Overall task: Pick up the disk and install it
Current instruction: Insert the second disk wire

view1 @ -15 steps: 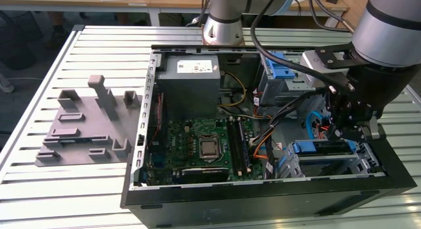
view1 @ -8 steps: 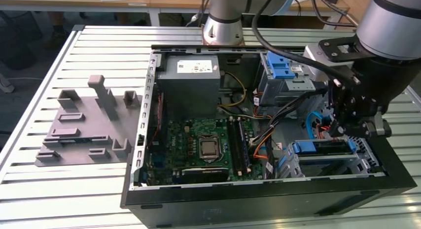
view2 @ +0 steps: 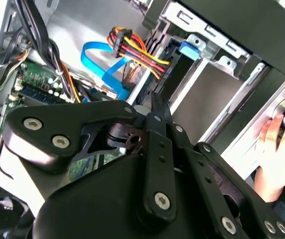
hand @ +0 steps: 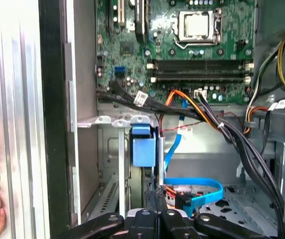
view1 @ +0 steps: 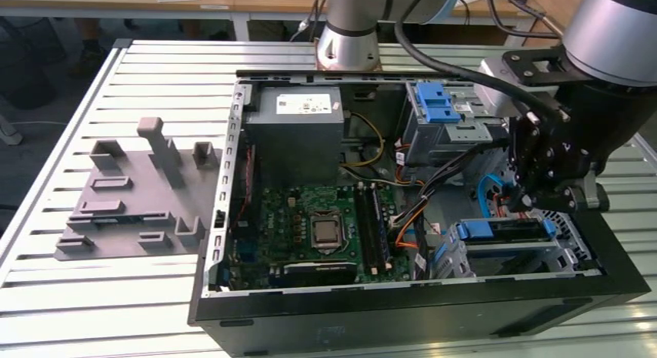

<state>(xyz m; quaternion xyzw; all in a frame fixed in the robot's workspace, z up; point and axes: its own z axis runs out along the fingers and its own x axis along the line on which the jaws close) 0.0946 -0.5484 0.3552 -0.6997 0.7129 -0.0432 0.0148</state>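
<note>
The disk (view1: 503, 231) stands on edge in the lower drive cage at the exterior view's right end of the open computer case (view1: 411, 312), its blue carrier frame showing. In both wrist views the carrier's blue end (hand: 142, 144) (view2: 190, 47) stands edge-on in the cage. My gripper (view1: 521, 205) hangs just above the disk, near the case's front wall. Its thin fingertips (hand: 157, 195) (view2: 155, 102) lie pressed together with nothing between them.
A blue flat cable (hand: 192, 191) and a coloured wire bundle (view2: 132, 50) run close under the gripper. Motherboard (view1: 318, 227), grey power supply box (view1: 298, 127) and an upper cage with a blue latch (view1: 439, 104) sit inside. A grey fixture (view1: 134, 196) lies outside. A person's hand (view2: 277, 144) rests beside the case.
</note>
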